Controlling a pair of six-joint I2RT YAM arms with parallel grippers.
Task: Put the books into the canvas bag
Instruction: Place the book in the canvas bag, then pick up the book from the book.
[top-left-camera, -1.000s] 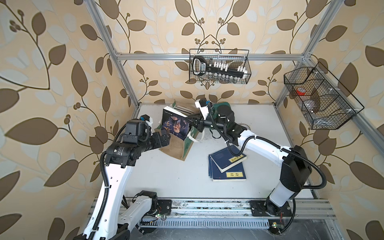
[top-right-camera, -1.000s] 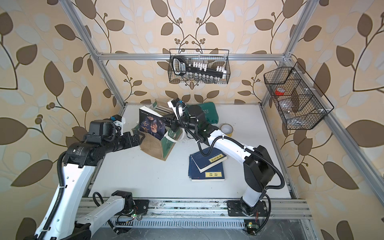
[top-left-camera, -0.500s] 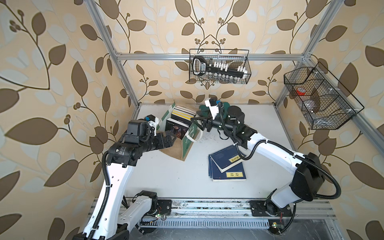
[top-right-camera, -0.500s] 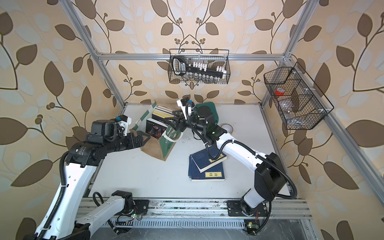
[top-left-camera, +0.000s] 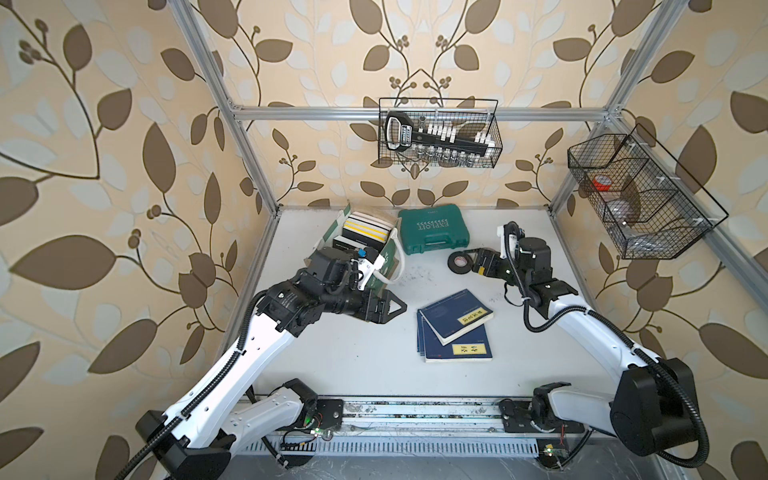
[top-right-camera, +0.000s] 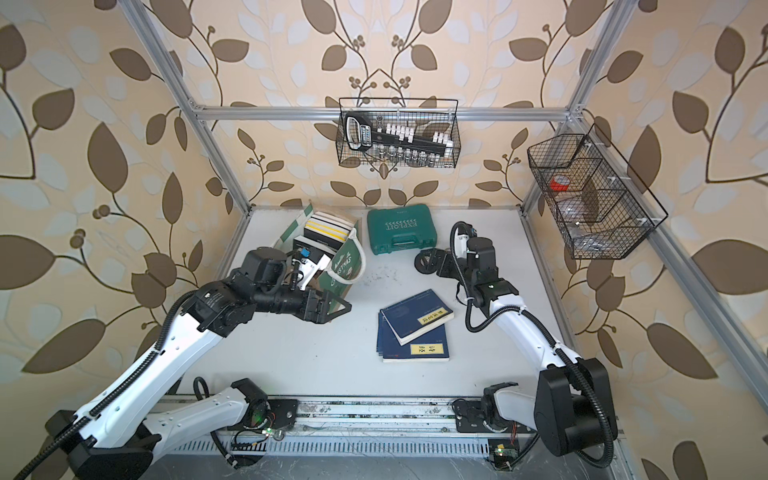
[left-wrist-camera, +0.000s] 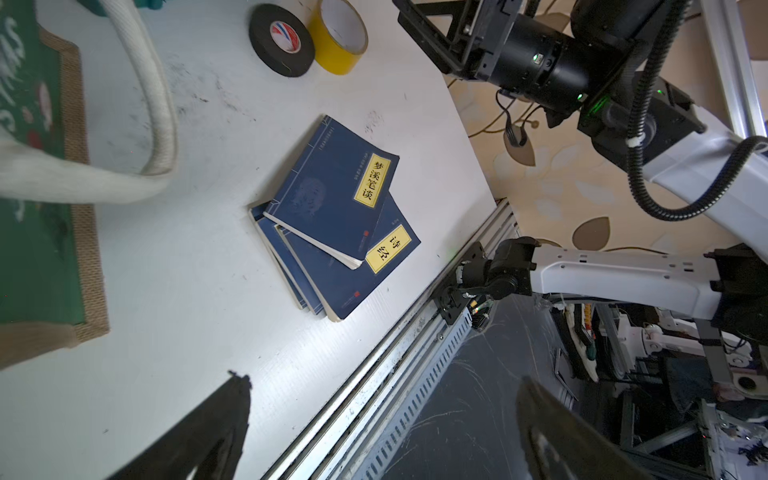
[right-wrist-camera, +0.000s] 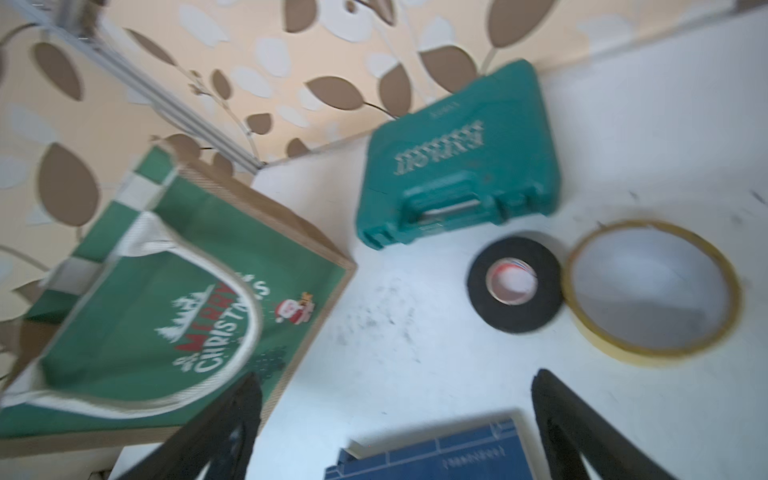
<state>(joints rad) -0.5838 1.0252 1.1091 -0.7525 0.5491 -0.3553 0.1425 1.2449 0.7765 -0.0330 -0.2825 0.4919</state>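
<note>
Left gripper (left-wrist-camera: 382, 395) gapes wide, empty, with the navy books (left-wrist-camera: 332, 216) stacked on the table (left-wrist-camera: 187, 270) ahead of it and the canvas bag (top-right-camera: 347, 266), holding more books (top-right-camera: 326, 227), just beside its wrist. Right gripper (right-wrist-camera: 399, 395) likewise wide and empty, black tape roll (right-wrist-camera: 515, 284) and green tool case (right-wrist-camera: 457, 166) in front of it

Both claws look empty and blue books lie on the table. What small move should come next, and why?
Probably the right gripper swings to the top navy book and lowers over its edge: it is open, empty, and this book lies outside the canvas bag.
</note>
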